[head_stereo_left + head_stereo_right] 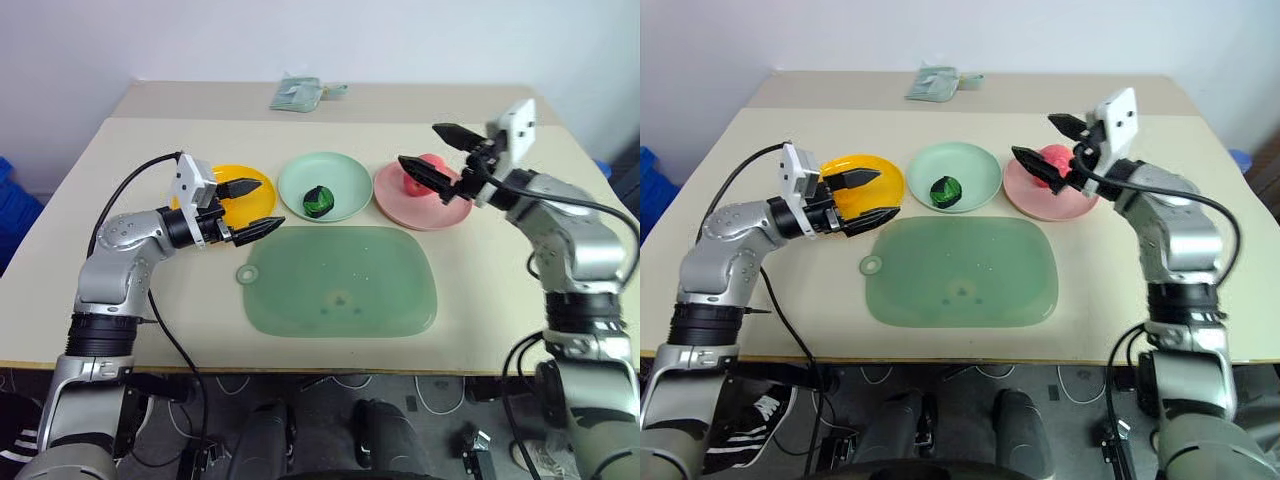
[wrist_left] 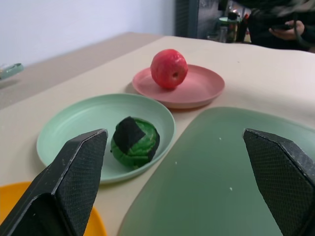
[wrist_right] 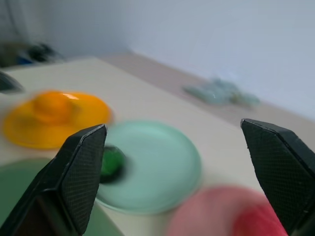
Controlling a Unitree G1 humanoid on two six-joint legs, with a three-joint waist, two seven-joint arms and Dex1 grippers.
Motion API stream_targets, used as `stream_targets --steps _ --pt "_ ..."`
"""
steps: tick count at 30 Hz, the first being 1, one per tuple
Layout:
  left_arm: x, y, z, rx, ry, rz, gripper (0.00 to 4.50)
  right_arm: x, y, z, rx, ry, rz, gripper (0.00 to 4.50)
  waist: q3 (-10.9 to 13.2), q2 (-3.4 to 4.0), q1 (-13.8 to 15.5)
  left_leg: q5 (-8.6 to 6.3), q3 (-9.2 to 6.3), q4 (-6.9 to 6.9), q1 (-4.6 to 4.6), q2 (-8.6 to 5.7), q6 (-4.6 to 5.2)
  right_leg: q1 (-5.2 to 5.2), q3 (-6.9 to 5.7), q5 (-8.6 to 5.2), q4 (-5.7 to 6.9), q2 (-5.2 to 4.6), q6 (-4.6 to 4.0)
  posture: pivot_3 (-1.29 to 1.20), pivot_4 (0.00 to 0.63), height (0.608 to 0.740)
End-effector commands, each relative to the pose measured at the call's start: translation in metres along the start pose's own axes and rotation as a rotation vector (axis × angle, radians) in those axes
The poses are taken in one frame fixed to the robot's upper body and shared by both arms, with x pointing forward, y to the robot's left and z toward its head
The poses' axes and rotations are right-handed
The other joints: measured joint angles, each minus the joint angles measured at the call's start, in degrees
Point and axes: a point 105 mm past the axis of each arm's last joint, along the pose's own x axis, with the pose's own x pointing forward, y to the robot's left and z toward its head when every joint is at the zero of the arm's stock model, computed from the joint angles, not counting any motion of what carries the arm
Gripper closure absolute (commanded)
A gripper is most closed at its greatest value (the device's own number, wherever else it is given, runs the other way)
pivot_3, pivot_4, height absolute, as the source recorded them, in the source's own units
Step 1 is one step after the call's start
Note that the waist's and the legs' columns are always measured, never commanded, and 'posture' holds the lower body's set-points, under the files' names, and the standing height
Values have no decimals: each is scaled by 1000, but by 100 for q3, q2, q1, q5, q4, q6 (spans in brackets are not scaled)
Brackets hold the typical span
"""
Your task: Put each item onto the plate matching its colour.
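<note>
Left eye view, nearest first: large rounded green mat (image 1: 340,281), smooth and flat with a small ring tab at one corner, lying on the beige table (image 1: 80,200). Just beyond its far-left corner, left gripper (image 1: 253,208) hovering with its two black textured fingers spread wide and empty, covering much of the yellow plate (image 1: 258,181); orange fruit (image 3: 50,104) hidden behind that gripper from the head views and made out only as a blurred round shape on the yellow plate from the right wrist view. Next along the row, mint green plate (image 1: 325,186), shallow and glossy, holding the dark green-and-black ball (image 1: 318,200) slightly off-centre; seen close from the left wrist view, a crinkled green surface with a black patch. Beside it, pink plate (image 1: 423,196) carrying the pinkish-red apple (image 2: 169,68), smooth with a dimple at the stem; partly covered in the head views by the right gripper (image 1: 435,152), raised above the plate with fingers apart and nothing between them. Farthest back, near the table's rear edge, crumpled pale green cloth (image 1: 302,92), details hard to make out.
</note>
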Motion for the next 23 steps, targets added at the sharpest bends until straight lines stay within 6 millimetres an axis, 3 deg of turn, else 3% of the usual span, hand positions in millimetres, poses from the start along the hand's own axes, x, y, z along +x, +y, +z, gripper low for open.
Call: stream_targets --steps 1,5,13,23 --pt "-6 1 13 39 -29 -25 0 -24 27 24 -53 -26 139 57 0 0 32 0 2 0 0 0 0 0 1 0 -3 -1 0 0 150 740" --pt "-24 3 5 115 -29 -14 0 -55 58 4 -74 115 255 57 0 -1 69 0 4 1 5 3 0 2 0 -4 -5 -1 -8 0 150 740" --pt "-68 -2 -25 85 40 -37 0 -117 70 -25 -58 304 210 57 0 -2 87 0 9 4 13 8 -2 5 4 -15 -5 -2 -28 0 150 740" --pt "-120 3 -48 99 165 22 0 -170 76 -28 -40 380 103 57 0 -3 76 -1 10 5 15 10 -4 5 4 -14 -16 -20 -35 0 150 740"
